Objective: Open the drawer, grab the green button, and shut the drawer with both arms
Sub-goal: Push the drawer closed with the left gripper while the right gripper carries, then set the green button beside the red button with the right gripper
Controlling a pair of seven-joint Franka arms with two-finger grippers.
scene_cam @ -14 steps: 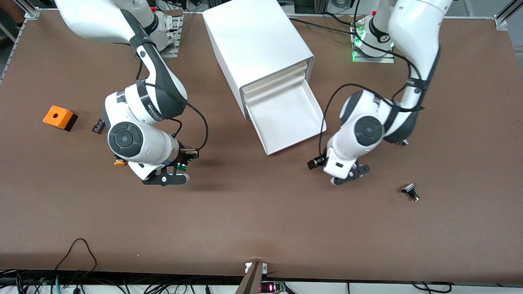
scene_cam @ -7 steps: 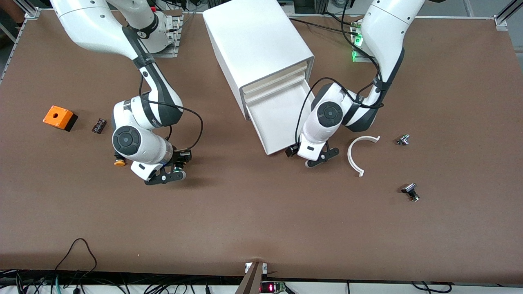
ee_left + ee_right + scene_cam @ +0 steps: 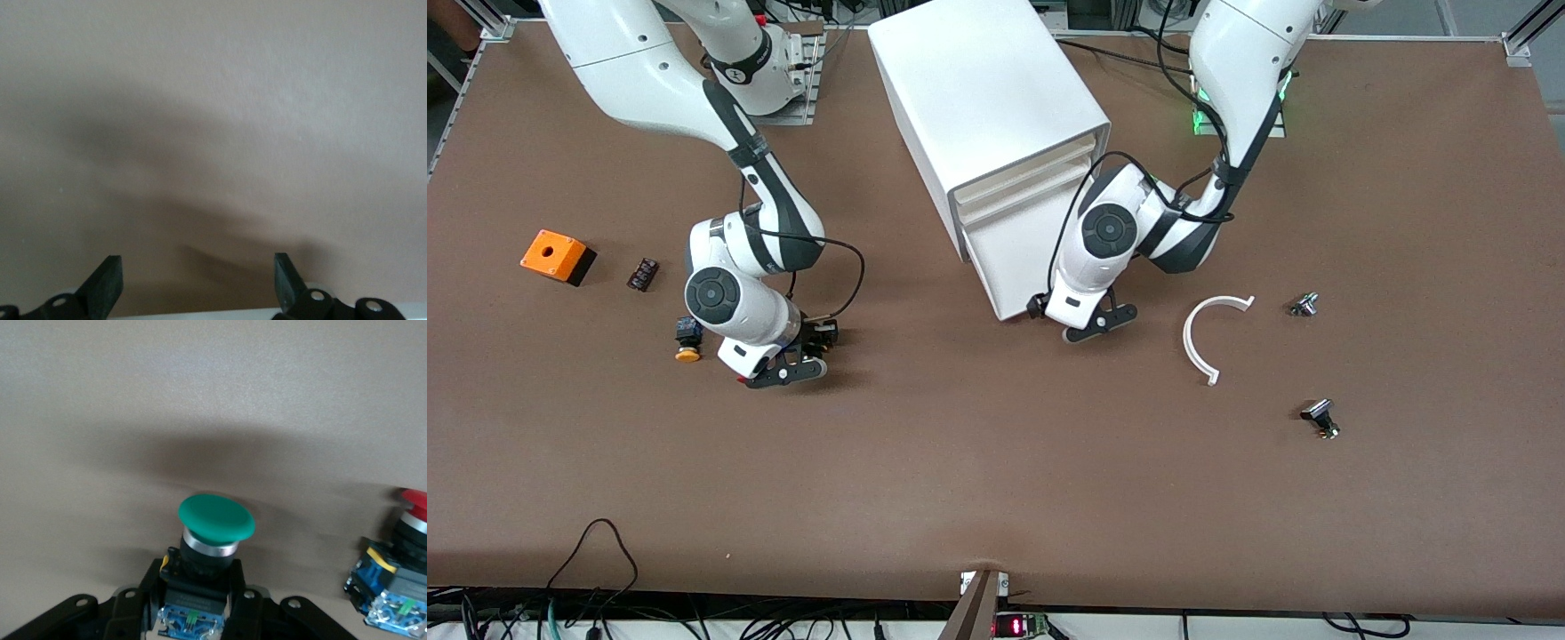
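- The white box cabinet stood on the brown desk, its cream-white third drawer pulled partly out toward the front camera.
- The left arm's black two-finger gripper hung low, just beside the drawer's front corner; in its wrist view its jaws stood wide apart with nothing but bare desk between them.
- The right arm's black gripper sat low over the desk toward the right arm's end, jaws closed on the small push button with the round green cap and black-and-blue body, the cap pointing away from the wrist.
- A red-capped button lay on the desk near the held one in the right wrist view.
- A yellow-capped button lay beside the right arm's wrist.
- An orange box with a black base and a small dark block lay farther toward that end.
- A white curved plastic strip and two small metal-and-black parts lay toward the left arm's end.
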